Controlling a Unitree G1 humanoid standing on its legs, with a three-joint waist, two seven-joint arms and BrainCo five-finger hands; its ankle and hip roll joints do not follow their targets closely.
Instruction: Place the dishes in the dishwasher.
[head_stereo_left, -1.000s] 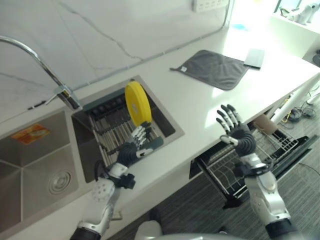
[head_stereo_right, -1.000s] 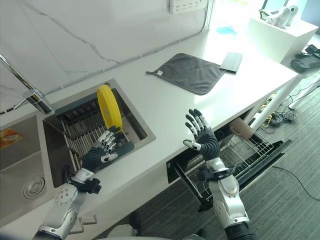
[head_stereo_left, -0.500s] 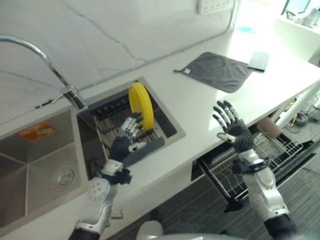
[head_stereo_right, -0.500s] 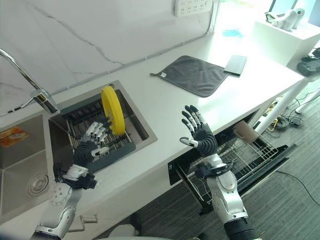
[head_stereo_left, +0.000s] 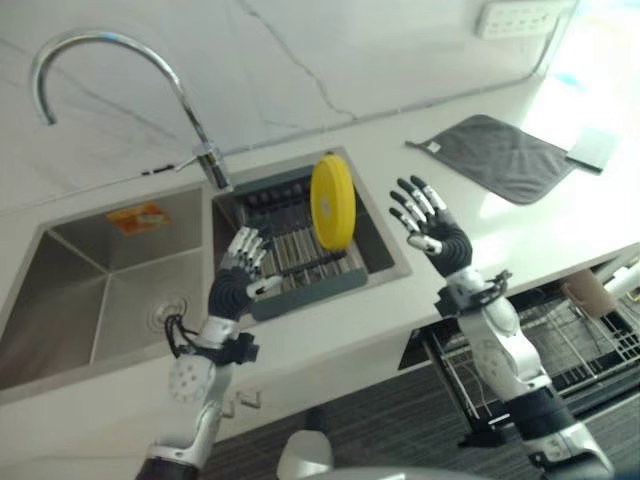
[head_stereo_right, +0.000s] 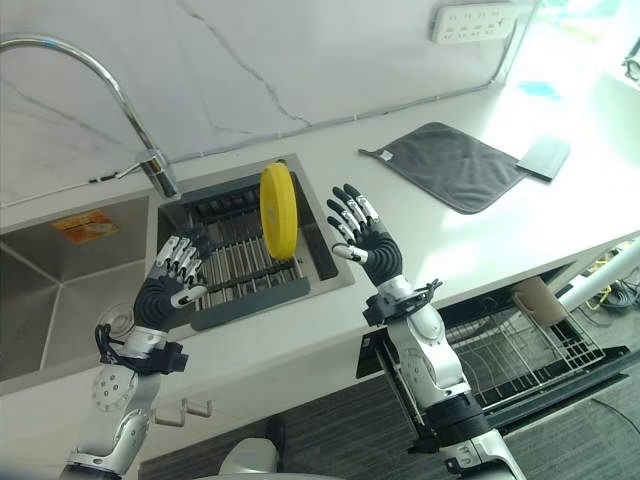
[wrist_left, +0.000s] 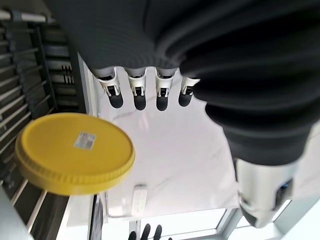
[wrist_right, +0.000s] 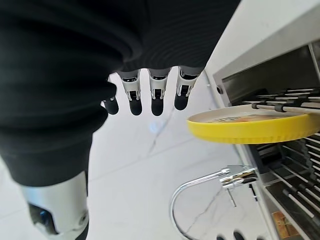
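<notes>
1. Curved chrome faucet (head_stereo_left: 110, 70), upper left, above my sink.
2. Empty steel basin (head_stereo_left: 100, 290), left, with an orange sticker (head_stereo_left: 137, 216) on its back wall.
3. Grey cloth (head_stereo_left: 500, 157), upper right on the white counter (head_stereo_left: 440, 190), beside a dark flat slab (head_stereo_left: 593, 148).
4. Wall socket (head_stereo_right: 474, 22), top right.

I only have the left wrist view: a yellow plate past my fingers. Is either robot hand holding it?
Observer: No. The yellow plate stands on edge in the dish rack, untouched.
Operator: Where is the right robot hand?
Observer: The right robot hand is open, raised over the counter, across the plate from the left robot hand.
Operator: Is the dishwasher ready?
Observer: Its wire rack is pulled out below the counter, on the robot's right.
</notes>
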